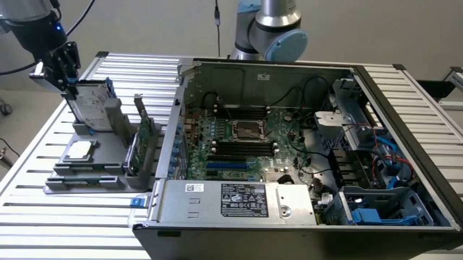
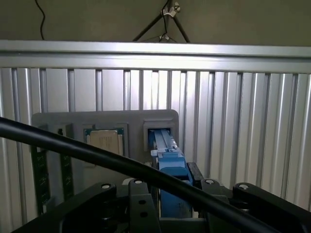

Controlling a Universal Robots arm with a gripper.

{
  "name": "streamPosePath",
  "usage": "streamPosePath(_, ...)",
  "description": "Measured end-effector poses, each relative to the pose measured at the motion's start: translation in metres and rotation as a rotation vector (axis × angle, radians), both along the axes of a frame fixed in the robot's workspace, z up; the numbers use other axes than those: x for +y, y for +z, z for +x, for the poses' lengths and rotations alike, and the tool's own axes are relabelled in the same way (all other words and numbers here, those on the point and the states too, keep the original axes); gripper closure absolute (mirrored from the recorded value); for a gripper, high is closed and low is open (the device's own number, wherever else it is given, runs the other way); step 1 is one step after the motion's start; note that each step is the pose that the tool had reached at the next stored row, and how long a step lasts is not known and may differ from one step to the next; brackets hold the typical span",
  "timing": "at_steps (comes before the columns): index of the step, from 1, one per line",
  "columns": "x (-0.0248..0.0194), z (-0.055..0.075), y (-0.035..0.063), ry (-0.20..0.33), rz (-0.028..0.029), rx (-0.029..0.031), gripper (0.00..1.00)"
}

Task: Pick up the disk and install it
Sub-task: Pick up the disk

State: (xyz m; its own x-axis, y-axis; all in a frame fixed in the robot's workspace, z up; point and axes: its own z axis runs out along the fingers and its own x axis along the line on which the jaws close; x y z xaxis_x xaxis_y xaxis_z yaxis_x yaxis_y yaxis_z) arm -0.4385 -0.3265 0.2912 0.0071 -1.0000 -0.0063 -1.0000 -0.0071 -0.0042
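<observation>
Blue plastic sits between my jaws: the gripper (image 2: 172, 196) has a finger on each flank of the disk (image 2: 168, 158). It is set fairly wide and, as far as I can judge, standing open around the carrier's upper edge rather than clamped on it. In the exterior view the gripper (image 1: 67, 85) hangs at ten o'clock, on top of the disk (image 1: 92, 108). The disk stands upright with its white label showing and its lower end apparently down in the slot of the grey holder (image 1: 94, 165). For this pick I want the grip centred on the carrier and the pull dead straight along the slot. Any tilt looks likely to jam the blue frame against the holder's grey post, and the black cable (image 2: 97, 158) draped across my wrist camera should keep some slack. Counting outward in the exterior view, I have:
- one disk;
- one square silver chip (image 1: 79, 150), lying flat at six o'clock from it;
- what I take for one thin green card (image 2: 41, 177) on edge, at four o'clock from the disk;
- one holder;
- one open computer case (image 1: 405, 103) at three o'clock, with one motherboard (image 1: 239, 135) and one power supply (image 1: 239, 200) inside;
- one slatted metal table (image 1: 43, 216) under it all.
</observation>
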Motion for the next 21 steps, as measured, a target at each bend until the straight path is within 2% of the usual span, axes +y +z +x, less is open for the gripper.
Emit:
streamPosePath(8,0.0003,0.0008,0.0,-0.009,-0.0085,0.0001,0.6)
streamPosePath(10,0.0004,0.0008,0.0,-0.01,-0.0087,0.0,0.6)
streamPosePath(11,0.0004,0.0009,0.0,-0.01,-0.0088,0.0,0.67)
streamPosePath(21,0.0004,0.0009,0.0,-0.011,-0.0088,0.0001,0.67)
